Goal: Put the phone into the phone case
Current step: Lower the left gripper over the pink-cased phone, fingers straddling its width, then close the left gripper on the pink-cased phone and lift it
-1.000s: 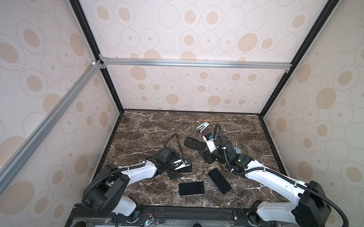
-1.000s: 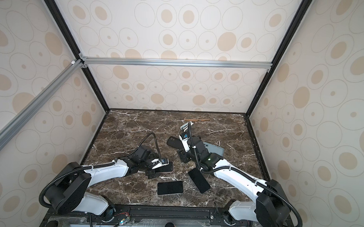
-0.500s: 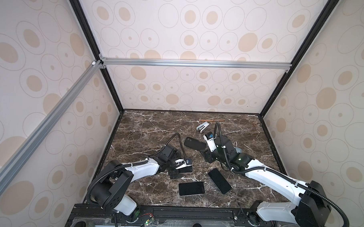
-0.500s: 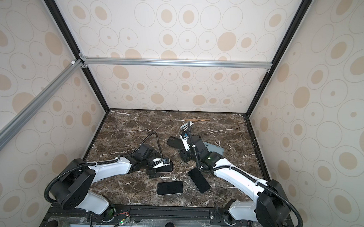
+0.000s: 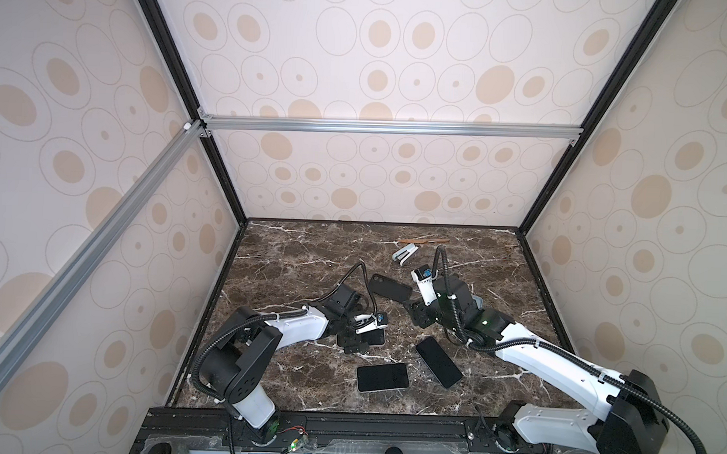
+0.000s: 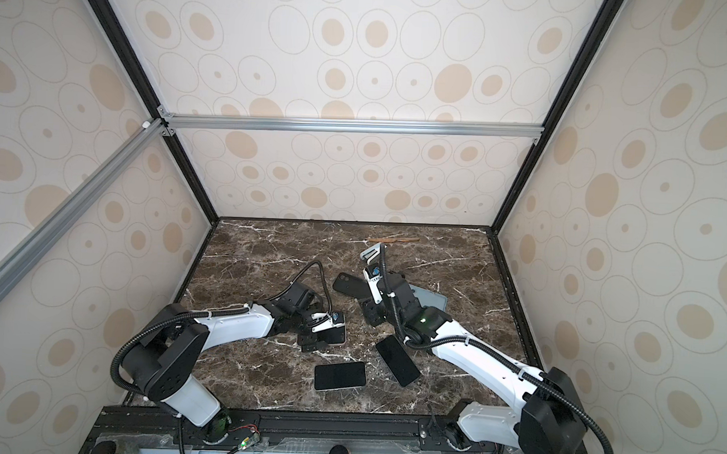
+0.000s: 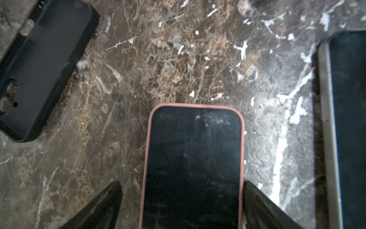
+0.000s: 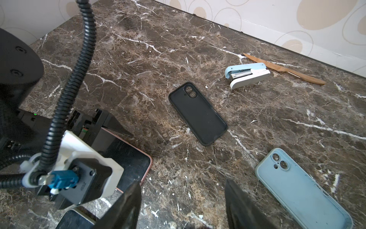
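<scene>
A phone with a pink rim (image 7: 193, 164) lies screen up on the marble, seen in both top views (image 5: 376, 338) (image 6: 337, 335). My left gripper (image 7: 182, 183) is open and straddles it: one finger rests at the phone's edge, the other stands a little off it. A black phone case (image 7: 39, 65) (image 8: 198, 113) lies hollow side up beyond it. A light blue phone case (image 8: 303, 190) lies beside my right gripper (image 8: 183, 182), which is open above bare marble with nothing between its fingers.
Two more dark phones lie near the front in both top views, one level (image 5: 382, 377) and one slanted (image 5: 438, 361). A light blue and white stapler (image 8: 247, 75) and a wooden knife (image 8: 285, 69) lie near the back wall.
The left arm's elbow has swung to the right while its gripper stays at the pink-rimmed phone. The right arm has shifted slightly to the right.
</scene>
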You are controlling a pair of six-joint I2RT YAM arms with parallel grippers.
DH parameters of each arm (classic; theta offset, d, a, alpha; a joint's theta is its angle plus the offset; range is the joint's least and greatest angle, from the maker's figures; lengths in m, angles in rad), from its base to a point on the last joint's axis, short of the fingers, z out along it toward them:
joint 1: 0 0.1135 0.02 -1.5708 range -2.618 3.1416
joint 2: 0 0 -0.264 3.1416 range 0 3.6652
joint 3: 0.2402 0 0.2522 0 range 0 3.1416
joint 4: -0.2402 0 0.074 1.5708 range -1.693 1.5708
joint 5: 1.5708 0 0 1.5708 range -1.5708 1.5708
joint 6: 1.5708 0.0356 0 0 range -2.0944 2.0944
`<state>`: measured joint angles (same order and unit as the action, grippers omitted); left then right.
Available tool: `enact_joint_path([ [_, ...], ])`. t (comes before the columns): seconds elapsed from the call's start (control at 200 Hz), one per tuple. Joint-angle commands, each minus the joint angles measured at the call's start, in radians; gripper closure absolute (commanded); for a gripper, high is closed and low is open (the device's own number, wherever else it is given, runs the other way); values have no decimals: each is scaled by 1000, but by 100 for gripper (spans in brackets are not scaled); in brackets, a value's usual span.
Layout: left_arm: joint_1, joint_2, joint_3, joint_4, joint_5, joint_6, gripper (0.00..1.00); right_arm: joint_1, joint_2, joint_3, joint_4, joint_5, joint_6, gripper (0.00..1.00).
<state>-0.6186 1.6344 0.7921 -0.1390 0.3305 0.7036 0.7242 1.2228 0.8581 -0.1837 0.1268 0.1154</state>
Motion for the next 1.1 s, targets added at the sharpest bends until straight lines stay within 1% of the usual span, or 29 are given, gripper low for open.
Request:
enact_joint_path([
  [0.0, 12, 55, 8, -147, -57, 19, 11, -3, 10, 3, -3, -13, 6, 32],
  [0.285, 52, 94, 41, -233, -53, -11, 20, -3, 39, 13, -6, -15, 6, 32],
  [0.445, 63, 131, 53, -265, -53, -29, 24, -3, 49, 8, -2, -17, 20, 32],
  [0.59, 68, 162, 58, -264, -111, -47, 23, -3, 57, 3, 3, -21, 29, 32],
  [0.65, 72, 163, 66, -260, -113, -59, 17, -3, 60, 4, 3, -23, 30, 32],
  [0.695, 75, 162, 70, -255, -120, -69, 15, -3, 62, 6, 4, -24, 30, 32],
  [0.93, 88, 158, 85, -299, -105, -89, 18, -4, 75, 10, 5, -30, 35, 32],
  [1.095, 92, 158, 86, -329, -92, -92, 24, -3, 82, 12, 1, -27, 34, 32],
])
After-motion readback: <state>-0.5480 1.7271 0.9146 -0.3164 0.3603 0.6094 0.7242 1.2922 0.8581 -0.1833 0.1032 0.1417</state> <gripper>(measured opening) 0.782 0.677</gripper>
